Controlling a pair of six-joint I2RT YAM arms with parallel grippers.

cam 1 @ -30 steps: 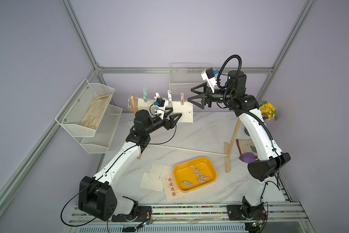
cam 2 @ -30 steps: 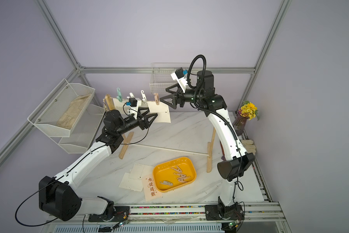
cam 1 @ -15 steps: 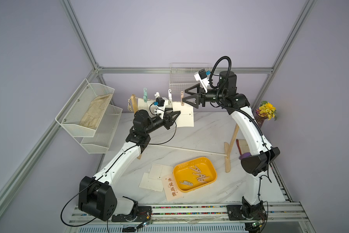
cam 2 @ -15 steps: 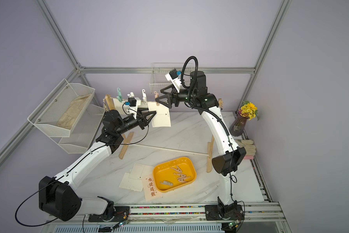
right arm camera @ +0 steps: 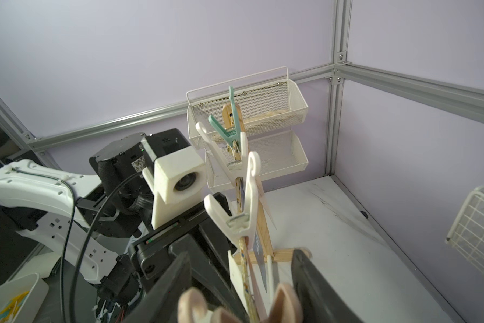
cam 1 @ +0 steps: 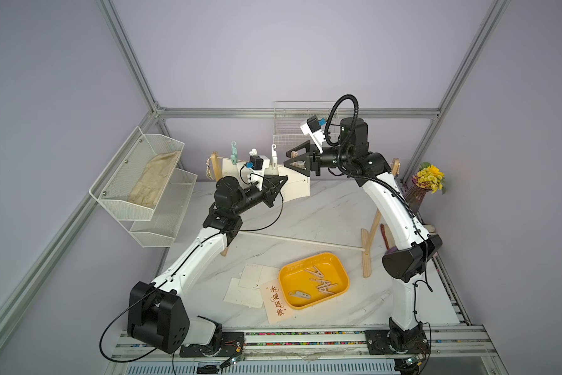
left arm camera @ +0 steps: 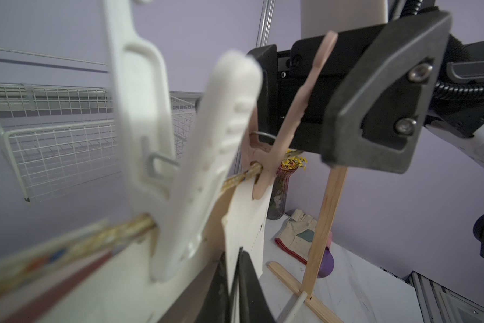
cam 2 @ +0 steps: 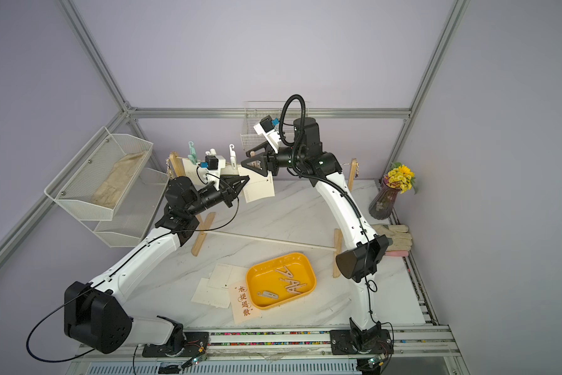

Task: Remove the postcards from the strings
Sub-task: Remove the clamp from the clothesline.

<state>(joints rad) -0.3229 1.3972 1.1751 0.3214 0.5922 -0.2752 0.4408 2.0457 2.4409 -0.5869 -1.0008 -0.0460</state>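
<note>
Now the left claw [cam 2: 247, 179] is shut tight on one edge of a hanging postcard [cam 1: 297, 186]; in the left wrist view its two black fingers [left arm camera: 251, 293] pinch the paper between them. This postcard is thin and cream-white, with rows of tiny dots and a small dark mark near one corner, and it curves a little as it hangs. A pink peg [left arm camera: 288, 120] clips its top edge to the string [left arm camera: 242, 176], a twisted beige and white rope that runs between two wooden posts [cam 1: 374, 224]. The right claw [cam 1: 291, 159] is up at that peg, with one black jaw on each side of the peg's two tails. The jaws stand partly open, and I cannot tell if they are pressing the tails. Two white pegs [cam 1: 274, 156] and a green peg [cam 1: 233, 152] sit farther along the string, and a second card [cam 1: 229, 166] hangs there. Down on the marble table [cam 1: 321, 211], some loose cards [cam 1: 250, 284] lie in a small pile beside a yellow tray [cam 1: 297, 279]. At the pile's edge lies a pink card [cam 1: 277, 302] with brown writing, right against the tray.
</note>
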